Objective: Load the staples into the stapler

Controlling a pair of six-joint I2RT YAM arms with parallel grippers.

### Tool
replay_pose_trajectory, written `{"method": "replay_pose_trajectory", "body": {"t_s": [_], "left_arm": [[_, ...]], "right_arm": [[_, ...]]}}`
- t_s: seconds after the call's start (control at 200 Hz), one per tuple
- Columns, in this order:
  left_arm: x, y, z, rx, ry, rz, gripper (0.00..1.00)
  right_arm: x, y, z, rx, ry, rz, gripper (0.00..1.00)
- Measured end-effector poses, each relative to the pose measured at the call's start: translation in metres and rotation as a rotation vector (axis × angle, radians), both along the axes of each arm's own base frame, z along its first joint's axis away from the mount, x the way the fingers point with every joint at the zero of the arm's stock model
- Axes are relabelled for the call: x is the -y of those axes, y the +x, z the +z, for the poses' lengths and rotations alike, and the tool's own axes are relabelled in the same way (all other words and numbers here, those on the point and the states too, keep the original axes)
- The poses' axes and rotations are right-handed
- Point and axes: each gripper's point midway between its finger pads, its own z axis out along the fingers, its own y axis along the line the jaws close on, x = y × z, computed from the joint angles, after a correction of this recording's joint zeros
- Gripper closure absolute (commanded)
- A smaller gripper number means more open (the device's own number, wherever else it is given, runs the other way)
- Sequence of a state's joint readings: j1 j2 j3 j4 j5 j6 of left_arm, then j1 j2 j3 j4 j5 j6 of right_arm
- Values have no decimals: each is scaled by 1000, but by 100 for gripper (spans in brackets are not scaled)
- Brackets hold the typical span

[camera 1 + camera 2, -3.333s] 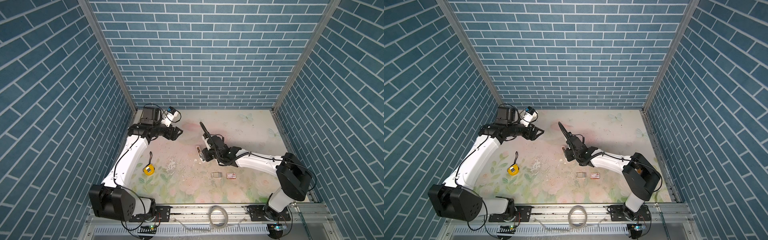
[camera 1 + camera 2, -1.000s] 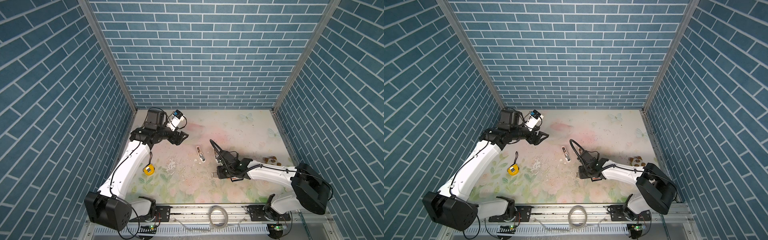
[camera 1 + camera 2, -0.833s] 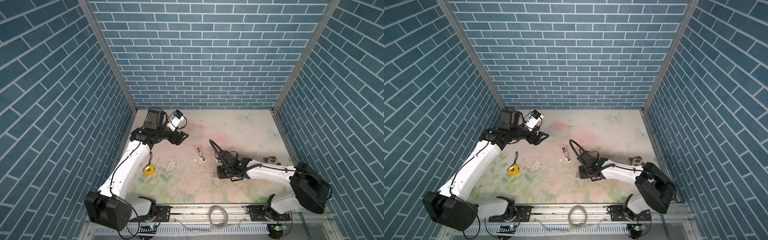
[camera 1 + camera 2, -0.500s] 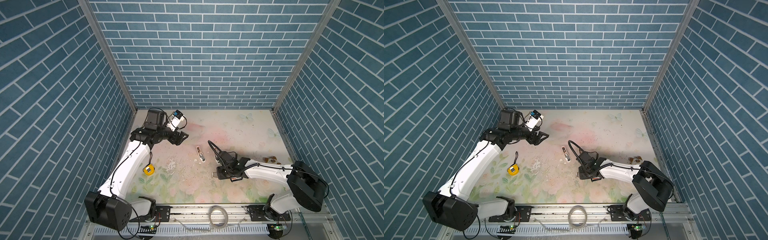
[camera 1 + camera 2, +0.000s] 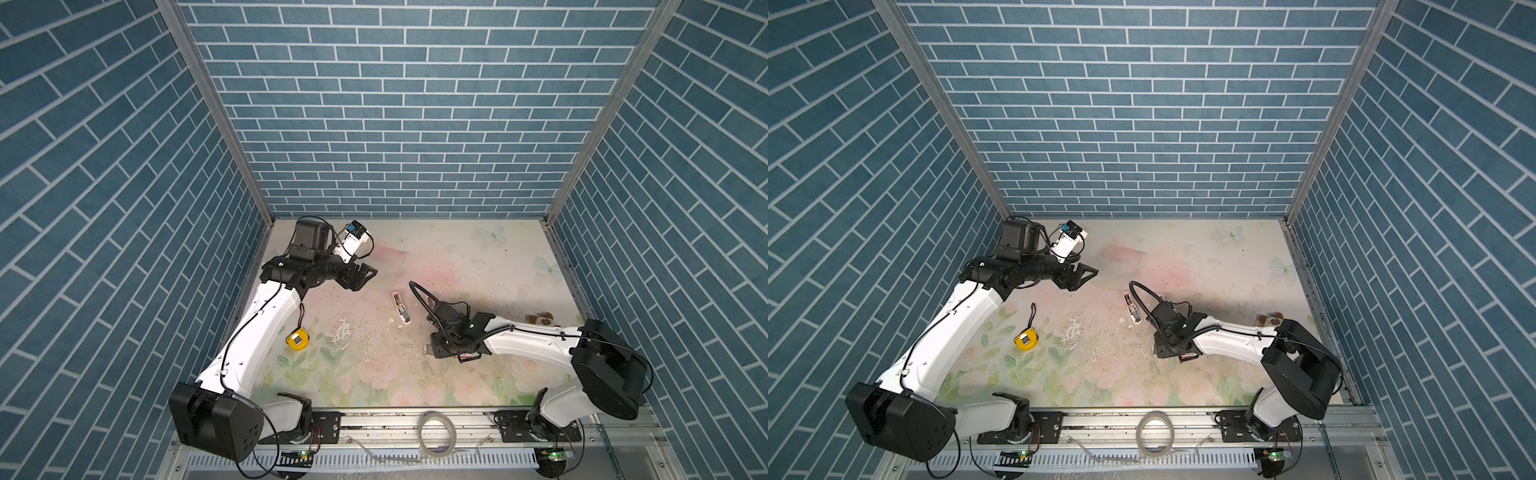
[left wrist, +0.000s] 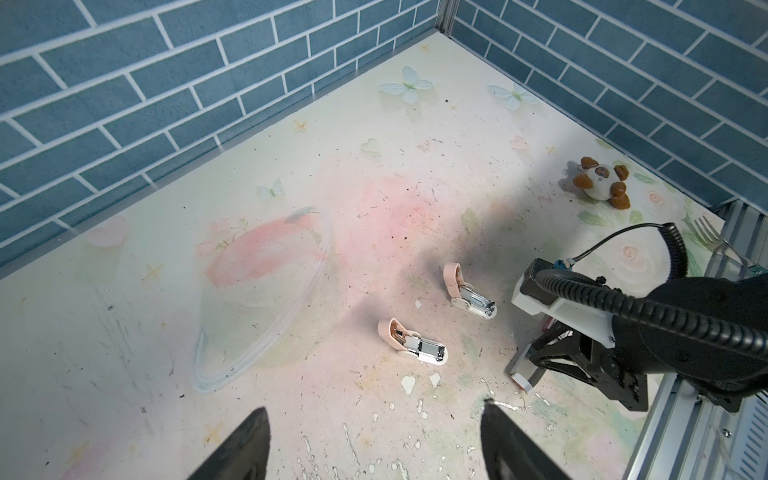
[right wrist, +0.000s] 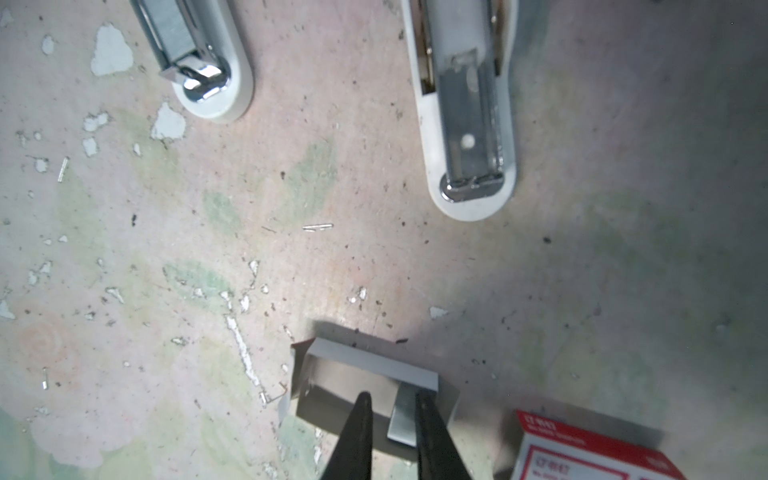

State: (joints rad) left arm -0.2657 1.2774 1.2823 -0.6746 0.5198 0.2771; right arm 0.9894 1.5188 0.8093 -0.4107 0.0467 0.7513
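Two staplers lie opened on the table's middle. In the wrist views they show side by side, each with a metal channel point(image 6: 415, 349) point(image 7: 465, 124). Nearer the front, the staples point(image 7: 402, 415), a silvery strip, lie in a small open grey tray point(image 7: 374, 368). My right gripper point(image 7: 392, 395) points down into that tray, its fingers narrowly open on either side of the strip; a gap shows at one finger. My left gripper point(image 5: 370, 274) hovers wide open and empty at the back left point(image 6: 376, 405).
A red-and-white cardboard box point(image 7: 582, 449) lies right beside the tray. A yellow tape measure point(image 5: 297, 340) sits left of centre. A small plush toy point(image 5: 540, 320) and a fork point(image 6: 710, 237) lie near the right edge. A tape roll point(image 5: 436, 432) rests on the front rail.
My right gripper left one stapler on the table and came forward to the tray; over the last second it has hardly moved. The left arm shifted slightly right earlier.
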Motion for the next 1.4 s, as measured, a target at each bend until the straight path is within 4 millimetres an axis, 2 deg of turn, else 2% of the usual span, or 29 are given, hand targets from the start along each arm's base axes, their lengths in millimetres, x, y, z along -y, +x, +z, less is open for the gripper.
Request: {"method": "replay_pose_trajectory", "body": {"t_s": [0.295, 1.395], "left_arm": [[0, 0, -1, 1, -1, -1, 19], [1, 0, -8, -3, 0, -2, 19]], "right_arm": [[4, -2, -7, -8, -55, 4, 78], [6, 1, -11, 32, -215, 27, 74]]}}
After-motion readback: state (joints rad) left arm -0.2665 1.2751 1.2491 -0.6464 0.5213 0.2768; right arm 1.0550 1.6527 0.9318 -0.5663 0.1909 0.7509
